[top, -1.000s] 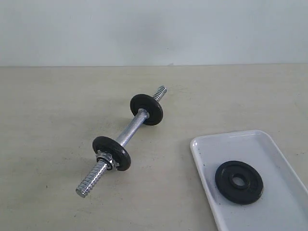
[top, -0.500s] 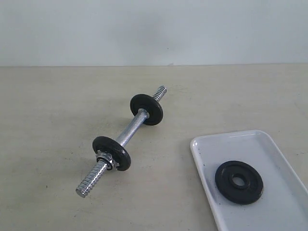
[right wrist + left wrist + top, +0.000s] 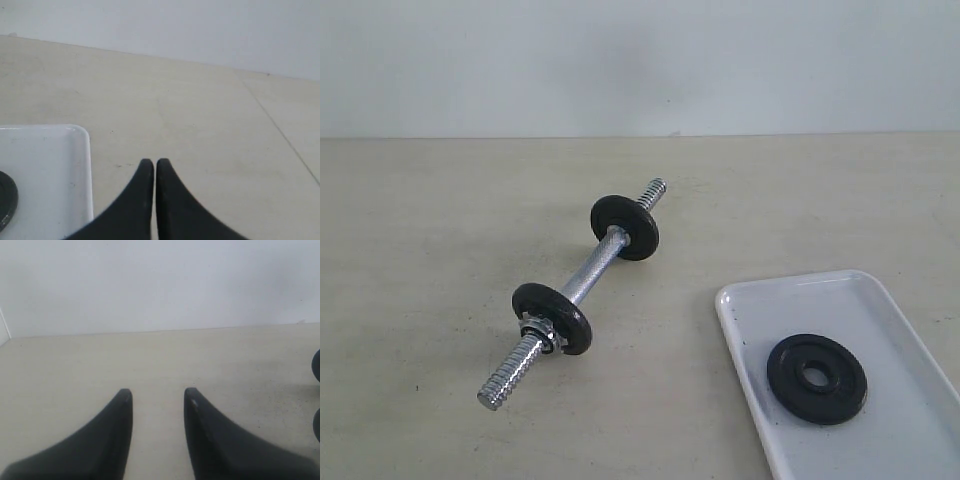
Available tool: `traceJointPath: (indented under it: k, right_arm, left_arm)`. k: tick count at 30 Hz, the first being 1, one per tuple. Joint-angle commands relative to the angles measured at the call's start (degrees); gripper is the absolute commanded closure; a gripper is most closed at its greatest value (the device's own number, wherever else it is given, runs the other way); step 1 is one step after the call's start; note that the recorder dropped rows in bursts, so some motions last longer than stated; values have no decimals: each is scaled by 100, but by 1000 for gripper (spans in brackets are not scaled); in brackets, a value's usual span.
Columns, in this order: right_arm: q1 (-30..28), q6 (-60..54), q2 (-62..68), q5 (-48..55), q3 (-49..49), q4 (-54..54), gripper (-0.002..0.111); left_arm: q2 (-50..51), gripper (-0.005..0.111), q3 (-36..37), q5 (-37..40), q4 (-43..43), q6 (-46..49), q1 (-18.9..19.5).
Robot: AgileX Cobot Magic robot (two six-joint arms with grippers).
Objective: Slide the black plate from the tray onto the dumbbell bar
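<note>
The black plate (image 3: 817,378) lies flat in the white tray (image 3: 750,300) at the exterior view's lower right. The dumbbell bar (image 3: 585,275) rests diagonally on the table, left of the tray, with two small black discs and a chrome nut on it. Neither arm shows in the exterior view. My left gripper (image 3: 158,395) is open over bare table, with dark disc edges (image 3: 316,365) at the frame border. My right gripper (image 3: 154,163) is shut on nothing, beside the tray (image 3: 85,165); a sliver of the black plate (image 3: 6,200) shows at the frame's edge.
A pale wall (image 3: 640,60) runs behind the beige table (image 3: 420,230). A thin seam (image 3: 280,130) crosses the table surface in the right wrist view.
</note>
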Motion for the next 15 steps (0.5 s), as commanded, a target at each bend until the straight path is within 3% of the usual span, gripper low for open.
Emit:
traceJointPath:
  k: [1, 7, 9, 12, 14, 15]
  right_arm:
    - [-16, -249, -29, -853, -7, -183, 108]
    - [-16, -82, -29, -3696, -7, -197, 108]
    - [-16, 820, -29, -5243, -7, -197, 108]
    - [-16, 3568, -29, -7830, -7, -118, 108]
    - [-16, 4270, -29, -8873, -7, 28, 108]
    - [-16, 4382, -29, -8873, -7, 72, 108]
  left_arm:
    - [-22, 74, -3, -69, -13, -45, 21]
    - [-22, 74, -3, -58, -13, -45, 21]
    - [-22, 74, -3, -58, -13, -45, 21]
    - [-22, 74, -3, -58, -13, -45, 21]
    - [-22, 74, -3, -58, -13, -45, 21]
    - [-22, 74, -3, -58, -13, -45, 21]
